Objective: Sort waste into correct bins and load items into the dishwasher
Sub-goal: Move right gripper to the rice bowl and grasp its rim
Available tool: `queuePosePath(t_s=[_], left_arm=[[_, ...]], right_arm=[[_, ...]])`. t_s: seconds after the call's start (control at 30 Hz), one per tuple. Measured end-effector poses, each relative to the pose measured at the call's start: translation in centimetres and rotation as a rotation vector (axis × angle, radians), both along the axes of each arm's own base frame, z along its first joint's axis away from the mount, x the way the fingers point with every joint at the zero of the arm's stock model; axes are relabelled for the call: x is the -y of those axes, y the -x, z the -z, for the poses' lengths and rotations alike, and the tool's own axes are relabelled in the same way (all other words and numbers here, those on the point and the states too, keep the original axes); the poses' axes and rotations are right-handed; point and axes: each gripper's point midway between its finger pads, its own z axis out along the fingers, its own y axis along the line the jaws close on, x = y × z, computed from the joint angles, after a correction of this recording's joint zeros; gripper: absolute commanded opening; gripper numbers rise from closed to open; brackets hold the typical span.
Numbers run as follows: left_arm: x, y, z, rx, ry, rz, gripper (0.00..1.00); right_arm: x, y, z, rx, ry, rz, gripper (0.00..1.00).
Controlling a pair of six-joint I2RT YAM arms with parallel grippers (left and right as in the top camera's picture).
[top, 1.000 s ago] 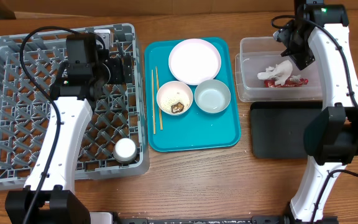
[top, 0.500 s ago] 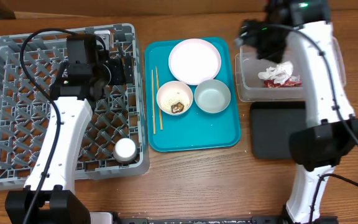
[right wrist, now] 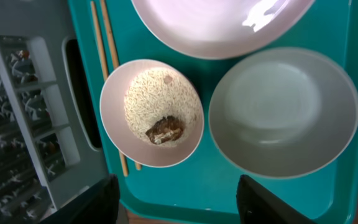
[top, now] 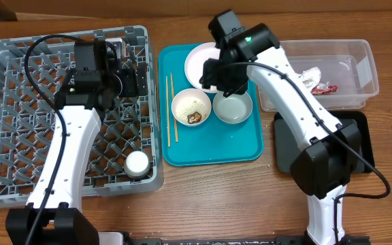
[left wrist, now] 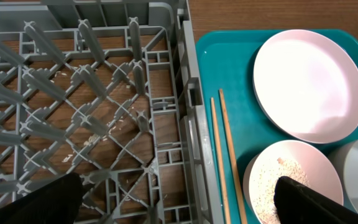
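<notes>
Right hand (right wrist: 179, 193) nearing rice bowl (right wrist: 151, 112)
Open, empty, not yet placed to grasp it; left hand (left wrist: 179, 199) open above rack (left wrist: 191, 137).

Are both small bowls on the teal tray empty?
No: the bowl beside the chopsticks holds rice scraps and a brown bit; the other bowl is empty.
</notes>
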Motion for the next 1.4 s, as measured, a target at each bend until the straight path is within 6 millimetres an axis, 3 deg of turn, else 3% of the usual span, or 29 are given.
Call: queuePosePath(t_s=[0.13, 0.27, 0.53, 0.73, 0.9, 1.07, 1.23, 1.4], left_arm=[[0.0, 0.2, 0.2, -0.01, 0.002, -0.003, 0.99], [-0.3, 0.2, 0.2, -0.018, 0.027, -0.039, 1.0], [-4.9, 0.5, 0.4, -0.038, 0.104, -0.229, 1.0], [-7.5, 0.7, 0.4, -0.036, 0.119, -0.308, 1.0], [-8.5, 0.9, 0.4, -0.036, 0.124, -0.338, 1.0], [-8.7, 0.9, 0.4, -0.037, 0.124, -0.343, 1.0], [-8.7, 0.9, 0.4, -0.038, 0.123, -0.343, 1.0], [-8.9, 1.1, 0.6, -0.046, 0.111, -0.355, 1.0]], right_arm=[[-1.5, 0.3, 0.7, 0.001, -0.014, 0.022, 0.6], [-5.1, -0.7, 0.5, 0.098, -0.08, -0.009, 0.61], [-10.9, -0.5, 1.3, 0.201, -0.141, -0.097, 0.65], [-11.0, -0.8, 4.5, 0.18, -0.083, -0.104, 0.64], [-11.2, -1.5, 7.2, 0.174, -0.051, -0.109, 0.64], [-11.1, -1.7, 8.4, 0.167, -0.032, -0.113, 0.59], [-11.0, -1.8, 9.3, 0.166, -0.017, -0.115, 0.47], [-10.9, -1.6, 10.1, 0.157, 0.006, -0.118, 0.46]])
